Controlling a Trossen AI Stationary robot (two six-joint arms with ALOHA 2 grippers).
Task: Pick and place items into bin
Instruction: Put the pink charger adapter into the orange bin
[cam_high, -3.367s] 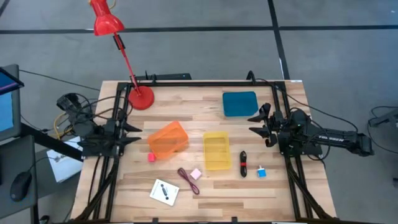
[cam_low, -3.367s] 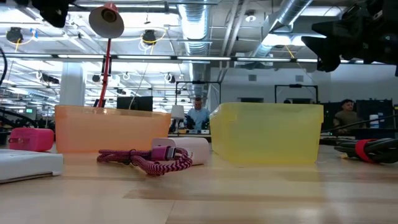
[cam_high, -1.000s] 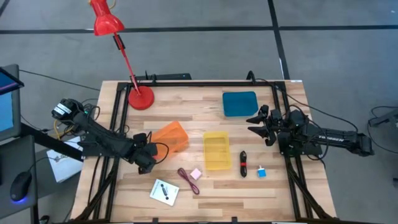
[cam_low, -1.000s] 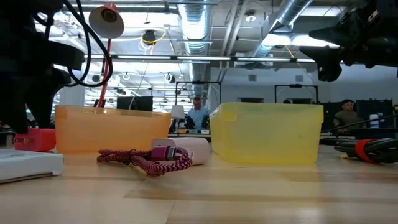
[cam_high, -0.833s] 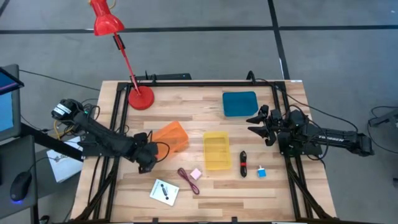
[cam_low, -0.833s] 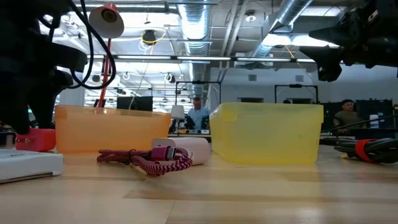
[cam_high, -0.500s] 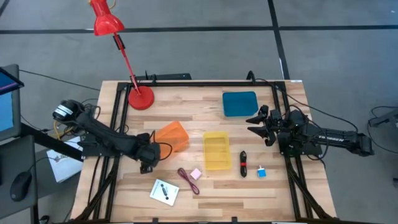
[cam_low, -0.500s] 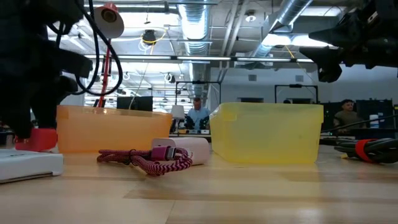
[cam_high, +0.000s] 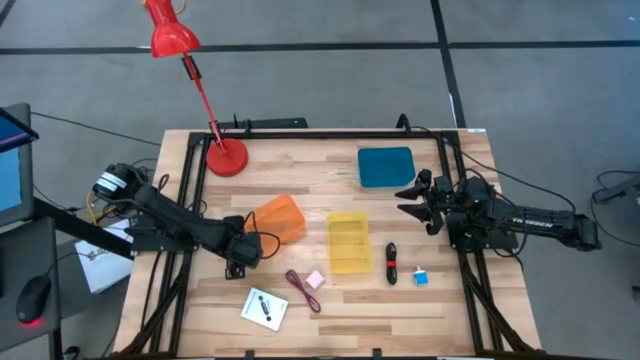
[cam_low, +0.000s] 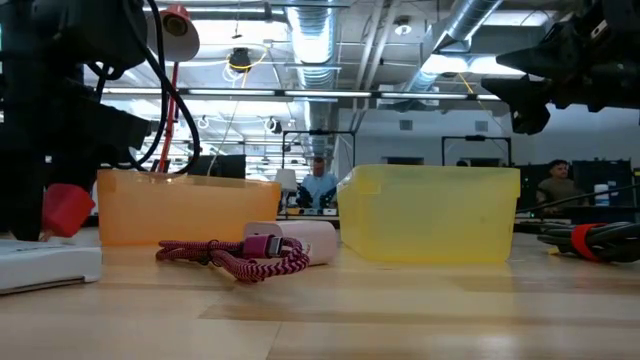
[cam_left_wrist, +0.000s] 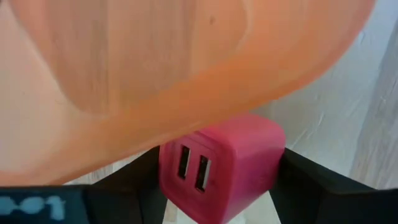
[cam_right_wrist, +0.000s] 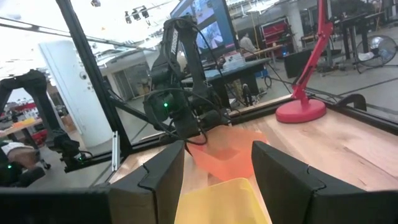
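I have the left gripper down at the near corner of the orange bin, its fingers pinching the pink cube from both sides. In the left wrist view the cube shows two USB slots on one face and sits right under the bin's orange wall. In the low view the cube is held low at the bench and tilted, just beside the orange bin.

The right gripper waits above the bench's right side, near the teal pad, its fingers spread apart; the right wrist view looks between them towards the yellow bin and the orange one beyond.

The yellow bin stands at mid-bench, just right of the orange bin. In front of the two bins lie the maroon cord and the pale pink block, close together. The white card with black mark lies near the front edge, to the left of the cord. On the right of the yellow bin lie the bundled black cable with a red tie and, just beyond it, the blue-and-white cube. A red desk lamp stands at the bench's far left corner.
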